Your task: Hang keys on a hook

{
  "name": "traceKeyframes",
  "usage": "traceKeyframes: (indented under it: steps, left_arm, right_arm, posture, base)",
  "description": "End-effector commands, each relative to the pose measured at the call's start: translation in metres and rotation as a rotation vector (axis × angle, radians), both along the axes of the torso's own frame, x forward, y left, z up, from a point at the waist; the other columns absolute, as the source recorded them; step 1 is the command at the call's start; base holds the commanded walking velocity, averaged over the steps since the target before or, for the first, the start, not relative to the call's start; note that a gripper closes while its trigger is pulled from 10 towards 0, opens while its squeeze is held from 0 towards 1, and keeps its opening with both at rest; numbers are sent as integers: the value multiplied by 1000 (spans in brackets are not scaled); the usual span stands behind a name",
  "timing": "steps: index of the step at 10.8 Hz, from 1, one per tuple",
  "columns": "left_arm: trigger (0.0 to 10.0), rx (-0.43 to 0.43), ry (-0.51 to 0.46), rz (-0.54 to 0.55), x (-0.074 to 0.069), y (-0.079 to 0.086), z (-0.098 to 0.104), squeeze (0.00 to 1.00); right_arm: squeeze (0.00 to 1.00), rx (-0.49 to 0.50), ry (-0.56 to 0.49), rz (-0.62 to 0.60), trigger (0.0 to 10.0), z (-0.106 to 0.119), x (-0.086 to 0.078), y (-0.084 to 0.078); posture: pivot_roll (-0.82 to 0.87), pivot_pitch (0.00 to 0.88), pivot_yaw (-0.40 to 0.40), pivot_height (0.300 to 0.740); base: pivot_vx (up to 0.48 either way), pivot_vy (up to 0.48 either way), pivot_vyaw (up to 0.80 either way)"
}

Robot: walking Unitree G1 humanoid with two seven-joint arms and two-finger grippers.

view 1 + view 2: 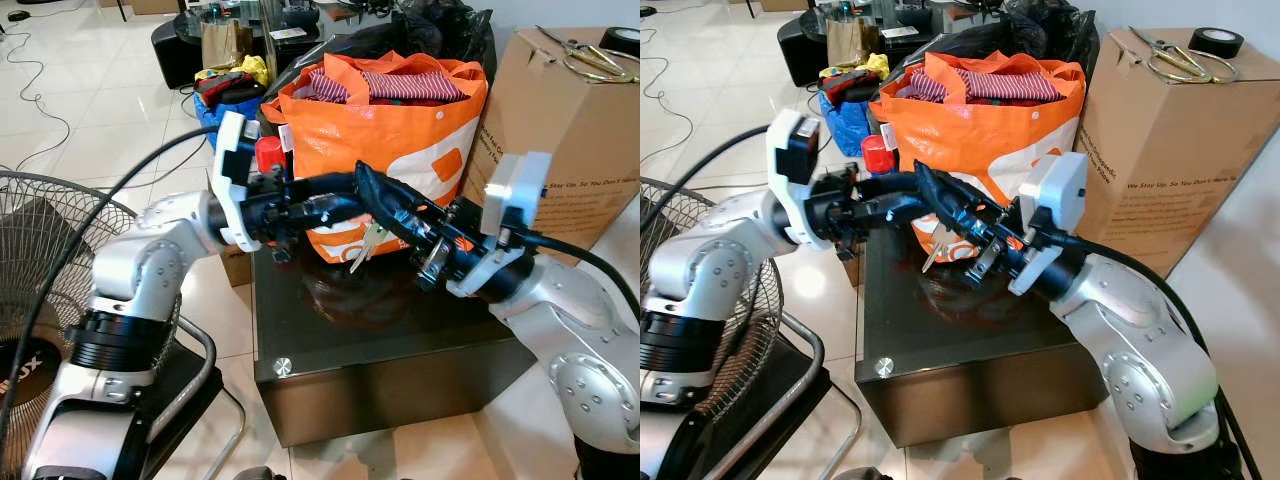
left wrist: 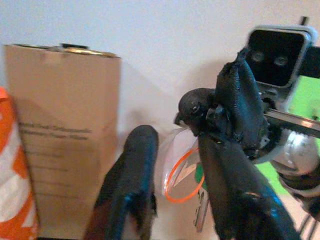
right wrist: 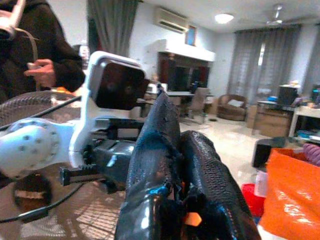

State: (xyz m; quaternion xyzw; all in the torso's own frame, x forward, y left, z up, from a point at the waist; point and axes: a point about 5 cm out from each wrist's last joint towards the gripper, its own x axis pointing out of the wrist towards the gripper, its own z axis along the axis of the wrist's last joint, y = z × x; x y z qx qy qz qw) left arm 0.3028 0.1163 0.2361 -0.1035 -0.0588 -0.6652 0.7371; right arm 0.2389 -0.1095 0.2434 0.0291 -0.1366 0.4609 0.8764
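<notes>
A small bunch of keys on an orange ring hangs in the air above the dark glass table. My right gripper reaches in from the right and is shut on the top of the ring; a bit of orange shows between its closed fingers. My left gripper comes from the left and meets it tip to tip. Its two fingers are open, with the ring and a clear tag hanging in the gap between them.
An orange bag full of clothes stands on the table behind the grippers. A cardboard box with scissors on top is at the right. A floor fan is at the left. A person stands beyond the fan.
</notes>
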Motion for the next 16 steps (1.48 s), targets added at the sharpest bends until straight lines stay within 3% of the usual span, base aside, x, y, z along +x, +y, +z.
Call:
traceKeyframes:
  steps: [1, 2, 5, 6, 7, 8, 9, 10, 11, 12, 14, 15, 16]
  left_arm:
    - [10000, -40, -70, -22, -6, 3, 16, 1000]
    - [10000, -35, -61, 27, -7, 12, 14, 1000]
    - [10000, -18, -60, 101, -8, 20, 7, 1000]
    - [10000, 68, -86, 139, -6, 19, -2, 1000]
    - [10000, 173, -134, 239, -3, 16, -19, 1000]
    - [10000, 195, -176, 353, 2, 15, -26, 1000]
    - [10000, 278, -217, 511, 8, 9, -43, 1000]
    - [10000, 326, -257, 538, 6, -5, -59, 706]
    - [10000, 310, -254, 590, 8, -17, -67, 0]
    - [10000, 282, -269, 627, 9, -24, -70, 0]
    - [10000, 253, -405, 693, 13, -34, -64, 0]
    - [10000, 215, -482, 691, 15, -33, -54, 0]
    - [10000, 184, -500, 641, 13, -35, -50, 0]
  right_arm:
    - [0, -42, 65, -143, 0, -12, 15, -10]
    - [0, 1, 81, -255, 0, -13, 25, -17]
    - [0, 21, 106, -301, 0, -16, 29, -15]
    - [0, 32, 113, -323, 0, -17, 31, -13]
    - [0, 74, 132, -395, 0, -17, 35, -16]
    - [0, 109, 145, -433, 0, -17, 37, -20]
    - [0, 190, 178, -485, 0, -16, 40, -27]
    - [0, 228, 195, -484, 0, -16, 40, -28]
    - [0, 255, 204, -488, 0, -16, 41, -26]
    - [0, 288, 210, -494, 0, -14, 42, -27]
    - [0, 366, 245, -461, 0, -11, 44, -26]
    - [0, 352, 249, -422, 0, -11, 42, -24]
    - [0, 357, 251, -408, 0, -11, 42, -24]
  posture:
    - [-63, 0, 75, 740]
    - [-61, 0, 77, 740]
    - [-52, 0, 73, 740]
    - [-53, 0, 80, 740]
    - [-55, 0, 85, 740]
    - [-56, 0, 87, 740]
    - [-54, 0, 83, 740]
    - [-53, 0, 79, 740]
    - [-61, 0, 75, 740]
    - [-64, 0, 72, 740]
    - [-69, 0, 55, 740]
    - [-70, 0, 51, 740]
    - [-67, 0, 48, 740]
  base:
    - [0, 0, 0]
    - [0, 0, 0]
    - [0, 0, 0]
    - [0, 0, 0]
    - [0, 0, 0]
    - [0, 0, 0]
    - [0, 0, 0]
    - [0, 0, 0]
    - [0, 0, 0]
    - [0, 0, 0]
    - [0, 0, 0]
    - [0, 0, 0]
    - [0, 0, 0]
